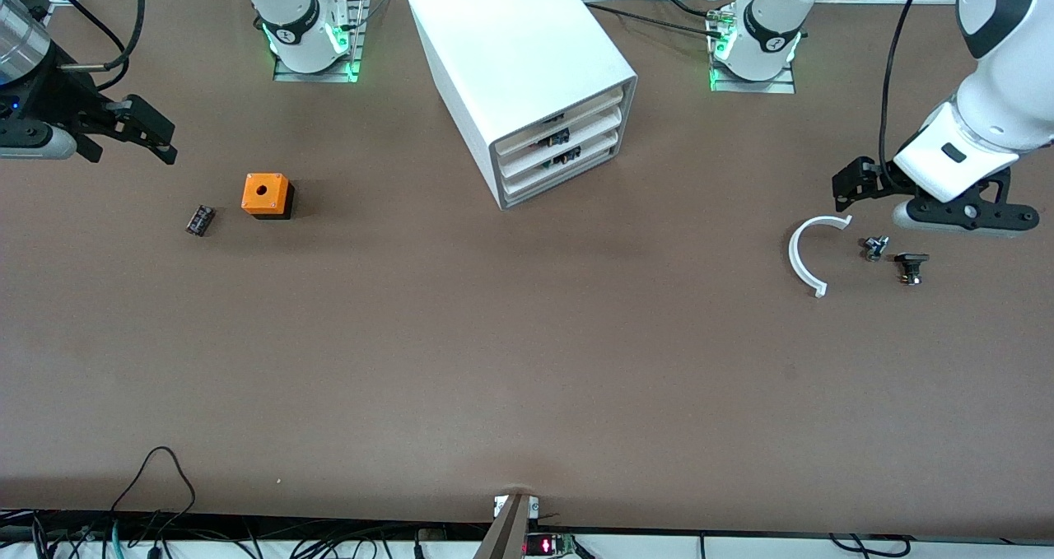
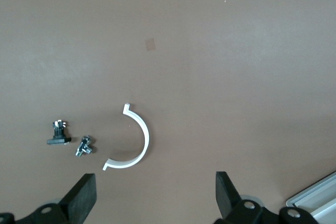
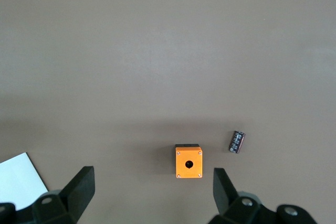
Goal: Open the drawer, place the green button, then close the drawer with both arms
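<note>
The white cabinet [image 1: 527,57] stands at the back middle of the table. Its three drawers [image 1: 560,143] are all pushed in. No green-capped button shows in any view. My left gripper [image 1: 852,184] is open and empty, in the air beside a white half-ring [image 1: 811,254]. In the left wrist view [image 2: 155,187] its fingers stand wide apart. My right gripper [image 1: 132,151] is open and empty, in the air at the right arm's end of the table. In the right wrist view [image 3: 152,179] it is beside the orange box [image 3: 189,161].
Near the half-ring [image 2: 134,140] lie a tiny silvery part [image 1: 874,247] and a tiny black part [image 1: 911,267]. The orange box [image 1: 266,194] and a small black block [image 1: 199,220] lie toward the right arm's end. Cables run along the front edge.
</note>
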`<action>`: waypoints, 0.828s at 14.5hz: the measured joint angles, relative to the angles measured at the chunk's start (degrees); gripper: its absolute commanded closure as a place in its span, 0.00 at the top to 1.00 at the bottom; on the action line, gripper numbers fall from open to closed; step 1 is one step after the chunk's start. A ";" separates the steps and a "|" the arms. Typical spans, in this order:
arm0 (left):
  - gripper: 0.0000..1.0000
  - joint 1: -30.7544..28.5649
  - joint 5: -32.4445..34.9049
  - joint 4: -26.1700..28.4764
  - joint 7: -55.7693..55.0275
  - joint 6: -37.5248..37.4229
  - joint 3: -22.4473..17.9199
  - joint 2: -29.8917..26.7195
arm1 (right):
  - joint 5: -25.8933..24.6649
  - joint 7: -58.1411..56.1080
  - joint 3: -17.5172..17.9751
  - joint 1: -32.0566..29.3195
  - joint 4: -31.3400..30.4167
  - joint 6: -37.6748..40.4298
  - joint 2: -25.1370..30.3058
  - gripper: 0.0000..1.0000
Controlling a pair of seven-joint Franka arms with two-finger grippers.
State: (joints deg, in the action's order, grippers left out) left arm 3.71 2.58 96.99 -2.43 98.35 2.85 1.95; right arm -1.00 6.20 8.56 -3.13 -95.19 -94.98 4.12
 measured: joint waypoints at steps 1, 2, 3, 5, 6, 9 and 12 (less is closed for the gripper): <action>1.00 0.00 0.00 0.46 -0.42 0.02 -0.08 -0.11 | 0.00 0.00 0.01 0.00 0.00 0.00 0.00 1.00; 1.00 -0.01 0.00 0.81 -0.72 -0.13 -0.19 -0.06 | 0.00 0.00 0.01 0.00 0.00 0.01 0.00 1.00; 1.00 -0.01 0.00 1.10 -0.93 -0.44 -0.28 -0.01 | 0.00 0.00 0.01 0.00 0.00 0.02 0.00 1.00; 1.00 0.00 0.00 1.53 -1.07 -0.60 -0.31 0.05 | 0.00 -0.01 0.01 0.00 0.00 0.03 0.00 1.00; 1.00 0.01 0.00 1.59 -1.07 -0.60 -0.31 0.07 | 0.00 -0.01 0.01 0.00 0.00 0.04 0.00 1.00; 1.00 -0.09 0.00 1.60 -1.07 -0.62 -0.46 0.07 | 0.00 -0.01 0.01 0.00 0.00 0.04 0.00 1.00; 1.00 -0.13 0.00 1.65 -1.07 -0.68 -0.50 0.20 | 0.00 -0.01 0.01 0.00 0.00 0.05 0.00 1.00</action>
State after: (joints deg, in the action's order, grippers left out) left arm 3.58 2.58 98.64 -3.49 97.68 2.35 2.14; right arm -1.00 6.19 8.57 -3.13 -95.19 -94.93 4.12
